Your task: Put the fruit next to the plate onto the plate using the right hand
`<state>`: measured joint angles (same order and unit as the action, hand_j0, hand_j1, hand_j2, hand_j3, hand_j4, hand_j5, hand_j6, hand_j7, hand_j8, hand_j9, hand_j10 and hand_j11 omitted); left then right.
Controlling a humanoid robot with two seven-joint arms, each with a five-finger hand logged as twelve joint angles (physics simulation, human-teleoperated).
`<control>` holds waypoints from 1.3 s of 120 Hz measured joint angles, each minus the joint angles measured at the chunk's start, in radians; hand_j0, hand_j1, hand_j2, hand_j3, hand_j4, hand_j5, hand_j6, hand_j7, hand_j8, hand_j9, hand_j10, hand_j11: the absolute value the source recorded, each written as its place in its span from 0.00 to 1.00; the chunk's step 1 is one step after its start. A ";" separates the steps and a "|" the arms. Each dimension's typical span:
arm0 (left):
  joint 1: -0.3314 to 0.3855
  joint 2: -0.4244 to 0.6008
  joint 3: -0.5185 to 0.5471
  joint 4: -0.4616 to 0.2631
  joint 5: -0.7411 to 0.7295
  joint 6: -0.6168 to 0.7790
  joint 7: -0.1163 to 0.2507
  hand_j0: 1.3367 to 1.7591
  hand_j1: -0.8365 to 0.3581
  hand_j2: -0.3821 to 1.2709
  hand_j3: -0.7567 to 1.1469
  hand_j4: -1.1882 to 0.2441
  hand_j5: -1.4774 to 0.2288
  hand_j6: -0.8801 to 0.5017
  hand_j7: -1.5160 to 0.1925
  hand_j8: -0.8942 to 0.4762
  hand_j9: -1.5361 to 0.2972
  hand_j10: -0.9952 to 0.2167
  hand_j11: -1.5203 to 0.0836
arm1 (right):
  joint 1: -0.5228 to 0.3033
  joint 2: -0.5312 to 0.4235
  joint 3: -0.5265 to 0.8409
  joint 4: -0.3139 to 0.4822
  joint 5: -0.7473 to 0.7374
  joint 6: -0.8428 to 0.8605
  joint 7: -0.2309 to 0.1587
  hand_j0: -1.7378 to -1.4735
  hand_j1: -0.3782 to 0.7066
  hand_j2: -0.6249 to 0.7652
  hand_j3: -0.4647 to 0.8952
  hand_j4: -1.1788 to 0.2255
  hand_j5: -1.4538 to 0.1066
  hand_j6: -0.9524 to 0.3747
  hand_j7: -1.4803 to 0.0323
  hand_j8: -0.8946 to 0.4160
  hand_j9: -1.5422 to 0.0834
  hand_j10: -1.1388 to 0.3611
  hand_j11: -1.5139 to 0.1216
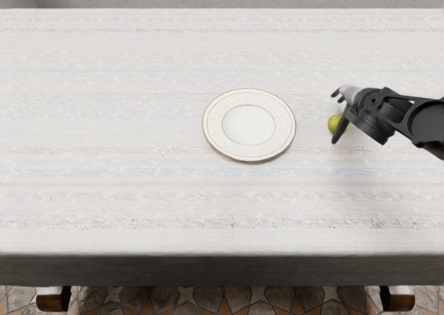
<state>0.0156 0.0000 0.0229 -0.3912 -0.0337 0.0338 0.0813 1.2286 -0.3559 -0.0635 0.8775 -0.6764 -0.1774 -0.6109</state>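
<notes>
On the pale, coarse-woven tablecloth [139,204], with wide open cloth left, near and far, the round gold-rimmed white plate [211,124] sits mid-table, and the small yellow-green fruit [336,123] lies right of it, clear of its rim, half hidden by the dark right hand [361,114], whose grip I cannot tell.

matt woven cloth [139,190], glossy ceramic plate [215,138], smooth fruit [336,124]
</notes>
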 joint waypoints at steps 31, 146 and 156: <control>0.000 0.000 0.000 0.000 0.000 0.000 0.000 0.76 0.99 0.23 0.40 0.83 0.86 0.63 0.88 0.65 0.83 0.82 0.94 | -0.006 -0.001 0.001 0.000 0.002 -0.001 0.000 0.30 0.41 0.40 0.34 0.59 0.64 0.45 0.68 0.42 0.67 0.53 0.65; 0.000 0.000 0.000 0.000 0.000 0.000 0.000 0.76 0.99 0.23 0.40 0.83 0.86 0.63 0.88 0.65 0.83 0.82 0.94 | -0.011 -0.045 0.254 0.003 0.131 0.224 0.000 0.32 0.69 0.80 0.34 0.28 0.13 0.40 0.24 0.45 0.22 0.36 0.19; 0.000 0.000 0.000 0.000 0.000 0.000 0.000 0.76 0.99 0.23 0.40 0.83 0.86 0.63 0.88 0.65 0.83 0.82 0.94 | -0.008 -0.045 0.310 0.002 0.170 0.297 0.000 0.32 0.69 0.81 0.34 0.28 0.12 0.41 0.24 0.45 0.21 0.36 0.19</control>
<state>0.0155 0.0000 0.0228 -0.3911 -0.0335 0.0338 0.0813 1.2203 -0.4005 0.2461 0.8792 -0.5061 0.1191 -0.6111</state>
